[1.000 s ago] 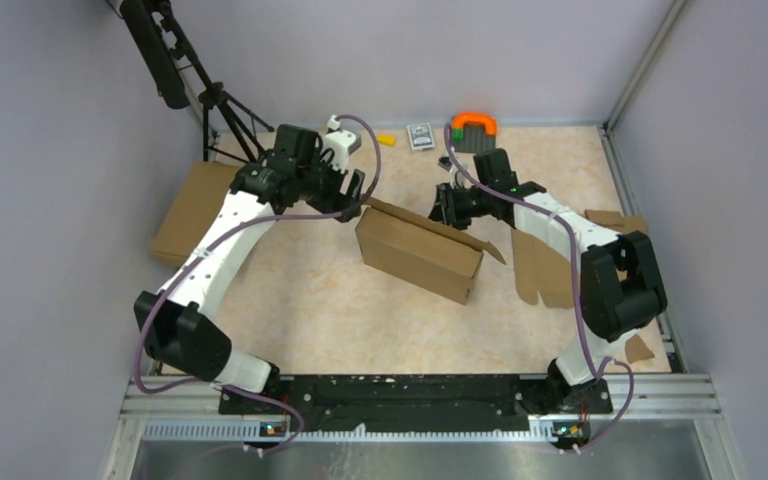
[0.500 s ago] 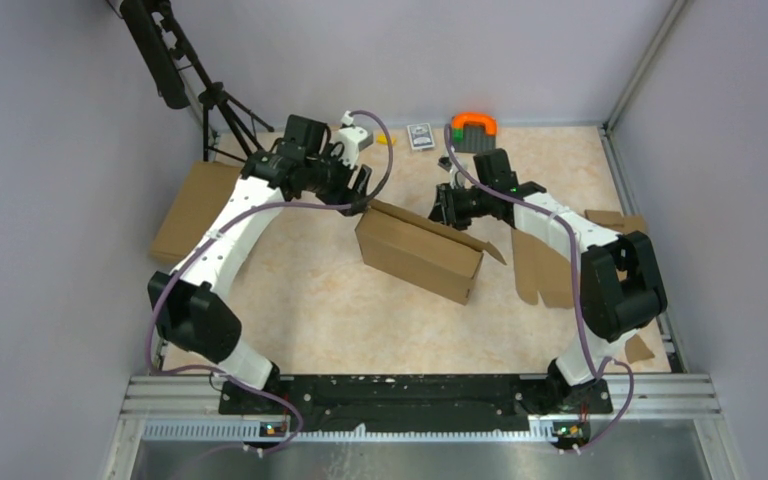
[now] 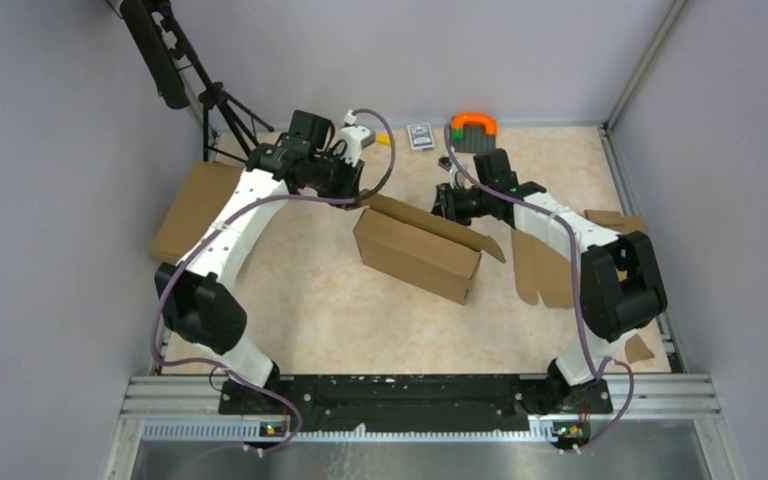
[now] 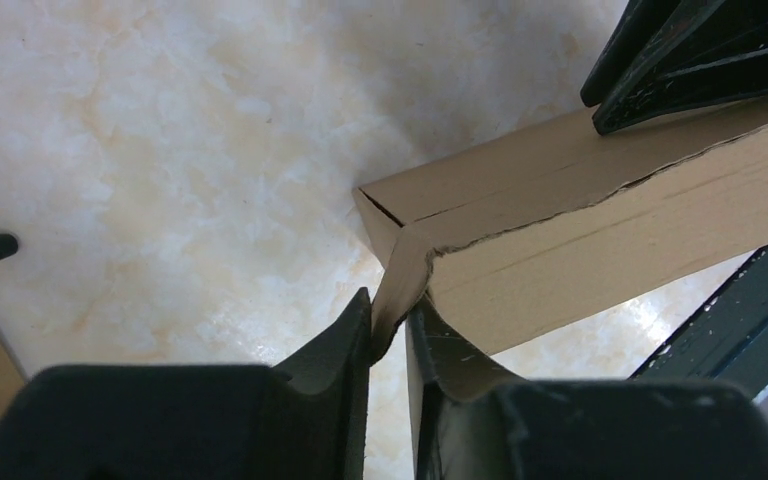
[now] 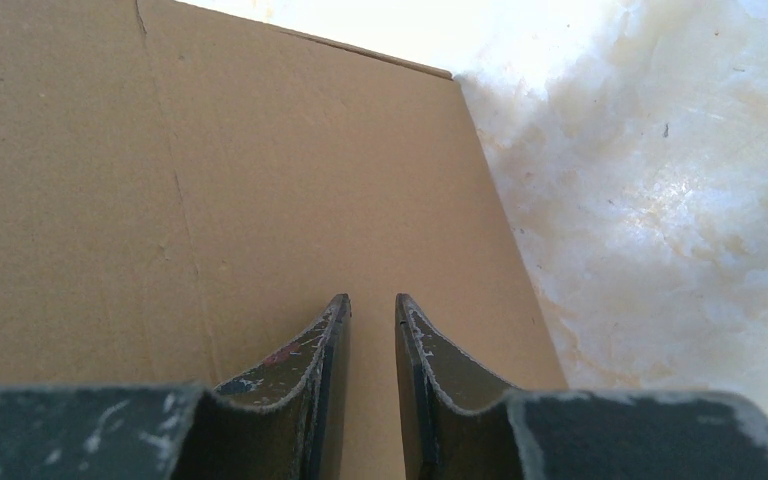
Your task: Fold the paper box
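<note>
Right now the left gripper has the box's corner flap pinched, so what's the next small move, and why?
Probably swing the left gripper inward a little to tuck the corner flap against the end of the box. It is pinching that flap, which sticks out from the corner. The right gripper is at the far side, seemingly placed to steady the box.

Left arm (image 3: 230, 225) stretched forward and bent inward to the far left corner of the paper box (image 3: 415, 255), left gripper (image 4: 388, 330) pinched onto a flap at that corner, right arm (image 3: 560, 225) reaching to the box's far right edge, right gripper (image 5: 372, 310) over its flat panel, fingers near together with a slim gap.
</note>
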Tool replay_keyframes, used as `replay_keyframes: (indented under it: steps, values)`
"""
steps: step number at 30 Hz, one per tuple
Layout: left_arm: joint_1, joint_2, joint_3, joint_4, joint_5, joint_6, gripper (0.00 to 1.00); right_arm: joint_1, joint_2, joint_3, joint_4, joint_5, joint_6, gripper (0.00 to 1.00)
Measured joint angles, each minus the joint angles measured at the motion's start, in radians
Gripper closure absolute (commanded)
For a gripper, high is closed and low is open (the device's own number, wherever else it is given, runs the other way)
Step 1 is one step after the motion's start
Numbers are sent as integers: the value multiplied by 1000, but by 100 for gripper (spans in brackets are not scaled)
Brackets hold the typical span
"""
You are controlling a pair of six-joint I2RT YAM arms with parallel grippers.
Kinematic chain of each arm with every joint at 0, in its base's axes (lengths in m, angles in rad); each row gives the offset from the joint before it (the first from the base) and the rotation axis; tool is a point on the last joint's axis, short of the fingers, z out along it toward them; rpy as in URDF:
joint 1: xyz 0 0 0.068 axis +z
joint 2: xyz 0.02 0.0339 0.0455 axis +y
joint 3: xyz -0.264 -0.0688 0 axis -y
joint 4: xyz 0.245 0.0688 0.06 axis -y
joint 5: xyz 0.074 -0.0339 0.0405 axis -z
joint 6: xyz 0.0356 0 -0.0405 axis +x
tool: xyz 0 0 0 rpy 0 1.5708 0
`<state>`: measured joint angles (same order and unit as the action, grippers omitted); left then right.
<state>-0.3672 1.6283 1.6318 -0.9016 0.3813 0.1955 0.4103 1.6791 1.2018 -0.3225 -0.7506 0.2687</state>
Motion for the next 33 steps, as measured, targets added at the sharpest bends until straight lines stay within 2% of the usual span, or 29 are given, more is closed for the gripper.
replay_keyframes:
  steps: [14,25,33]
  values:
    - [0,54,66,-77,26,-101,91,0,0,0,0,0,0,78]
    - [0,39,8,-21,37,-194,92,0,0,0,0,0,0,78]
    - [0,13,-34,9,30,-201,100,0,0,0,0,2,3,77]
